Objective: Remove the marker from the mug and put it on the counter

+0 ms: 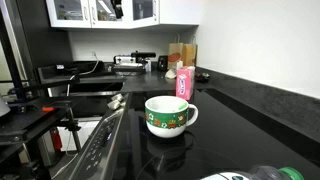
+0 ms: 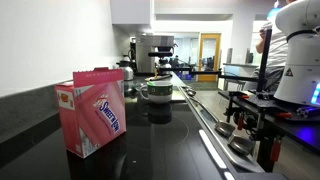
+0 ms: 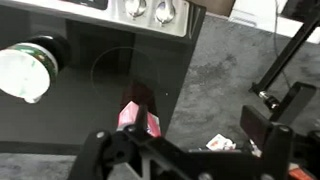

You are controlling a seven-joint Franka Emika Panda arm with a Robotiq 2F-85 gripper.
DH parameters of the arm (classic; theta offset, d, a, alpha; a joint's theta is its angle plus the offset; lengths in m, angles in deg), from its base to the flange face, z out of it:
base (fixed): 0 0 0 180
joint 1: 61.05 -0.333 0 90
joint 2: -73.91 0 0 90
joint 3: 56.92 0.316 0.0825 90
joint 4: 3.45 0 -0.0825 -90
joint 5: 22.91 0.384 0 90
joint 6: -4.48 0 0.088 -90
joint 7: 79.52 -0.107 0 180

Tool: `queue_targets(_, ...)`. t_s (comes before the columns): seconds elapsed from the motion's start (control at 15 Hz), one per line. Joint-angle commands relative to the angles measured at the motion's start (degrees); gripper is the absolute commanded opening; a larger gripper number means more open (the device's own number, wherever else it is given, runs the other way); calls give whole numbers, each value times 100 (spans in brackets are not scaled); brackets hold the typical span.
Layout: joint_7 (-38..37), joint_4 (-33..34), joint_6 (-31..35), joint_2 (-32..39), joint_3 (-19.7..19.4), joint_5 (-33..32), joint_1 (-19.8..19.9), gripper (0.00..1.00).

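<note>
The white mug (image 1: 168,114) with a green decorated band stands on the glossy black counter (image 1: 250,125); it also shows in the other exterior view (image 2: 157,90). In the wrist view the mug (image 3: 28,68) lies at the far left, seen from above. A green object shows inside the mug in one exterior view. My gripper (image 3: 185,150) is open and empty, high above the counter, well away from the mug. A pink carton (image 3: 138,118) shows beside its left finger in the wrist view.
The pink carton (image 1: 184,82) stands upright behind the mug and is close to the camera in an exterior view (image 2: 92,112). Stove knobs (image 3: 150,10) line the front edge. A speckled grey surface (image 3: 230,70) lies beside the glossy black. The arm's base (image 2: 292,55) stands beside the counter.
</note>
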Motion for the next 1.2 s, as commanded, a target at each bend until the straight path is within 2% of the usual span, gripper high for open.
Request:
queue_targets(0.0, -8, 17, -18, 1, -8, -9, -8, 100)
queue_targets(0.33, -8, 21, -18, 1, -8, -9, -8, 100)
queue_targets(0.6, 360, 198, 208, 480, -349, 18, 161, 100)
queue_targets(0.8, 422, 435, 359, 1057, -546, -465, 589, 100)
queue_targets(0.93, 301, 672, 411, 1519, -622, -1005, 896, 100)
queue_targets(1.13, 207, 1081, 504, 2244, -803, -1452, 1170, 100)
